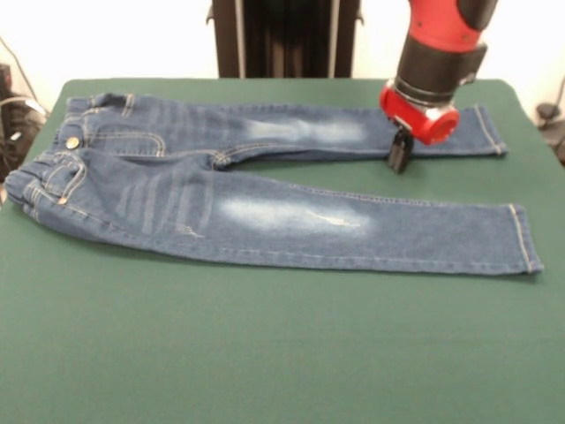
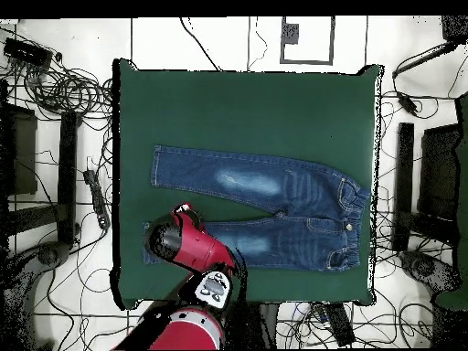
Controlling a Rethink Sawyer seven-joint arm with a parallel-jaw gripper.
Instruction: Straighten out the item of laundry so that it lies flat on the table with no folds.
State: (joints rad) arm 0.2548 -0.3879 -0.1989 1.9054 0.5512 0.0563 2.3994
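Note:
The small blue denim jeans [image 1: 265,216] lie spread out on the dark green table [image 1: 265,353], waistband at the left and both legs running right, a little apart. Faded whitish patches show on both thighs. My gripper [image 1: 400,152] hangs from the red and black arm at the inner edge of the far leg, near its cuff. Its black fingers look closed together, with no cloth visibly lifted between them. In the overhead view the jeans [image 2: 265,187] lie across the table [image 2: 238,110], and the arm's red wrist [image 2: 174,238] hides the gripper and part of the leg nearer the base.
The black pedestal [image 1: 282,35] stands behind the table's far edge. In the overhead view, cables [image 2: 55,82] and dark stands [image 2: 402,183] ring the table on the floor. The near leg's cuff [image 1: 523,238] lies close to the table's right edge.

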